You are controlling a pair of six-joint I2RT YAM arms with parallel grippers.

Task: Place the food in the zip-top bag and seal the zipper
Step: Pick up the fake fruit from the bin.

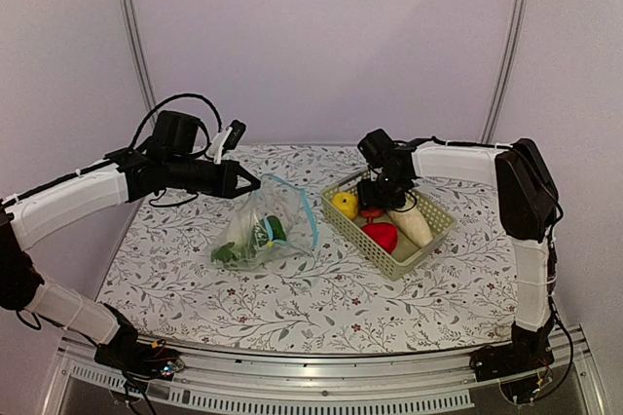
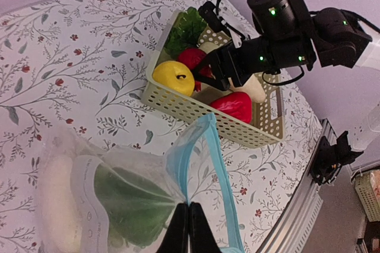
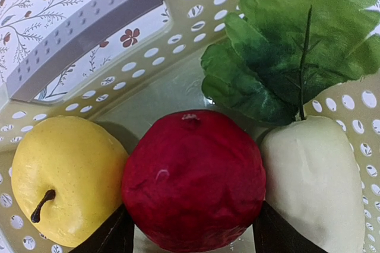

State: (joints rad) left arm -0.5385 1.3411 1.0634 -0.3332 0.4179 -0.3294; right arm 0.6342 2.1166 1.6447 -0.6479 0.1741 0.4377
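Pinched tight, the left gripper (image 2: 189,229) clamps the zip-top bag (image 2: 101,187) at its light-blue zipper (image 2: 217,170), holding that edge up off the table (image 1: 321,303). Green leafy pieces (image 2: 127,205) lie in the sagging body below. Right of the bag, apart from it, stands the lattice basket (image 2: 196,113). The right gripper (image 3: 194,238) reaches into it, jaws wide astride a red round piece (image 3: 193,176), with the yellow apple (image 3: 62,179) and white radish (image 3: 312,182) flanking. Whether the pads touch the red piece cannot be told.
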